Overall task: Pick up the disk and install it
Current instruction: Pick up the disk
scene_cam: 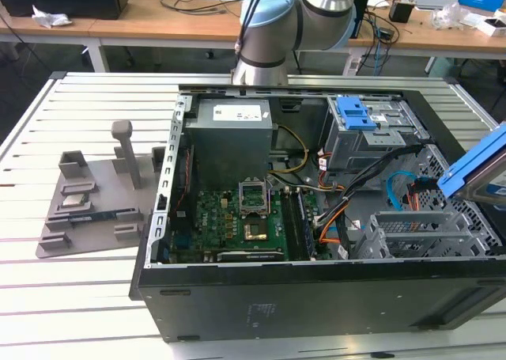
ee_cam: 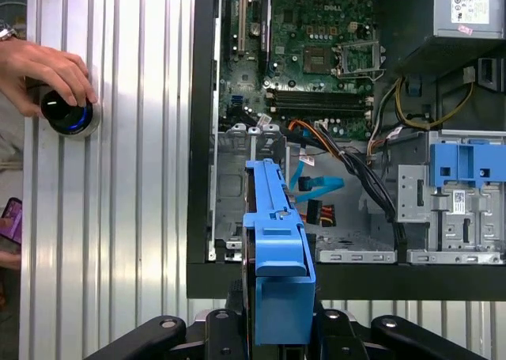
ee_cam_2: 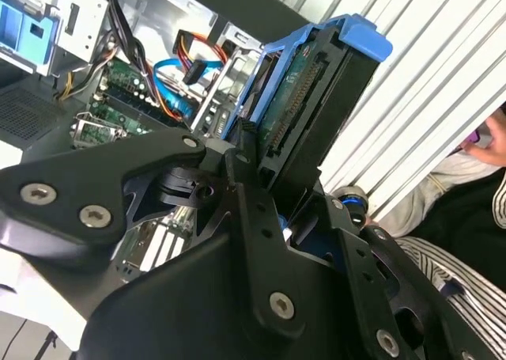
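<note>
gripper [ee_cam_2: 281, 206] pinching the disk [ee_cam: 277, 249] by one end, disk tilted in the air over the open pc case [scene_cam: 316, 297] rim, exterior view's right side, near the metal drive cage [ee_cam: 237, 178]

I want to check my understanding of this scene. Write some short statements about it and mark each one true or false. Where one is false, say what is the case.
1. The computer case lies open, and the motherboard is visible. True.
2. The gripper is shut on the disk. True.
3. The disk is already seated inside the case. False: the gripper holds it tilted over the case's end, at the exterior view's right.
4. A hand rests on the motherboard. False: it rests on a round black knob on the slatted table, beside the case.
</note>
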